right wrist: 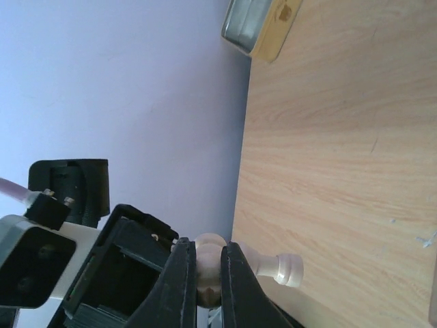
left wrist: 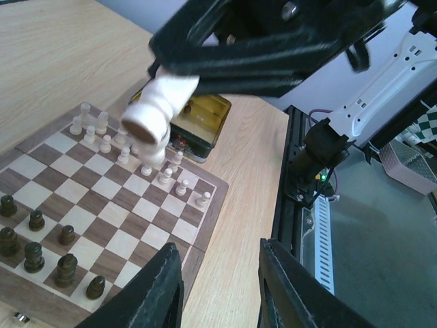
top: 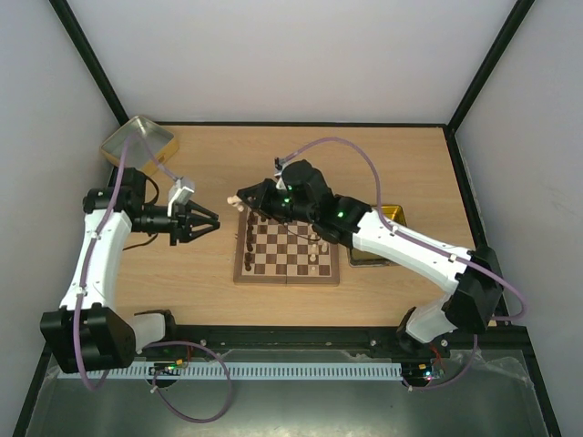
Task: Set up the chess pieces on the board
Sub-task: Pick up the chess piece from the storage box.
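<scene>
While the right gripper [right wrist: 206, 263] pinches a cream piece [left wrist: 162, 104] tight between its fingers, that piece is held clear of the wood just off the far left corner of the board [top: 284, 248]. It is tipped over, with its round base turned toward the left wrist camera. Blur, and the fingers over its middle, keep its kind from being told.

The board lies mid-table [top: 383, 164], and the right arm crosses its far edge, hiding some squares from above. Dark pieces [left wrist: 34, 254] stand along its left side and cream pieces [left wrist: 104, 142] along its right, too small to name one by one. The left wrist view cuts off the board's near corner.

The left gripper [left wrist: 222, 258] hovers over bare table left of the board, jaws partway spread with nothing between them.

A gold tin [top: 393, 215] lies right of the board, mostly hidden under the right arm. A gold tray [top: 141, 141] sits at the far left corner, cropped in the right wrist view.
</scene>
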{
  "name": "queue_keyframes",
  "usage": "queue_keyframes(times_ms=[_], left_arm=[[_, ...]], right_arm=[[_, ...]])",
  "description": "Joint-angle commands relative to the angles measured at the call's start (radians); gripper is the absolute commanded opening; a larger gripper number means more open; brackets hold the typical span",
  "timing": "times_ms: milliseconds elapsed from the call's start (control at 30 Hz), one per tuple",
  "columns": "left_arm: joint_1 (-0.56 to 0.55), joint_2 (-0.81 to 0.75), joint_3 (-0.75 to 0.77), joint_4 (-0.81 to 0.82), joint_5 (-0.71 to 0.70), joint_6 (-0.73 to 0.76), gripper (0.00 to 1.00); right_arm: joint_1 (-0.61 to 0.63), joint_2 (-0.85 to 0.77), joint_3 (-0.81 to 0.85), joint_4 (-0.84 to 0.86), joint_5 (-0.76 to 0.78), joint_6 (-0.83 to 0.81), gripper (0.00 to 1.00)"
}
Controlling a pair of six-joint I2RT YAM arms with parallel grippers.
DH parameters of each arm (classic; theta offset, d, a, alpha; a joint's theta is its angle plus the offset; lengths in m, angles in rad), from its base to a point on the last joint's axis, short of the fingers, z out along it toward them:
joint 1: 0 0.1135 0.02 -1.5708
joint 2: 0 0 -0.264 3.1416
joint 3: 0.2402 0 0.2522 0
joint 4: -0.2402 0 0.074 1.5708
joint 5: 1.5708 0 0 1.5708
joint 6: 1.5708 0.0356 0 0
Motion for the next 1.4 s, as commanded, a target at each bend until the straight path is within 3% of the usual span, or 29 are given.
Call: queue_keyframes(times_ms=[0,333,467,633,1367], left_arm=[[0.008,-0.027,-0.020,0.007,0.062,0.037,0.32],[0.010,-0.036,-0.056,0.106,0.045,-0.044,0.34],[0.010,-0.058,-0.078,0.199,0.030,-0.139,0.50],[0.008,-0.095,-0.099,0.295,0.023,-0.242,0.55],[-0.006,-0.108,-0.110,0.332,0.017,-0.275,0.50]], right_arm=[[-0.004,-0.015,-0.059,0.196,-0.105,0.115,0.02],[-0.004,0.008,-0.084,0.283,-0.151,0.181,0.02],[-0.001,0.016,-0.098,0.298,-0.168,0.194,0.02],[0.009,0.031,-0.104,0.306,-0.172,0.199,0.02],[0.047,0.093,-0.071,0.342,-0.195,0.223,0.02]])
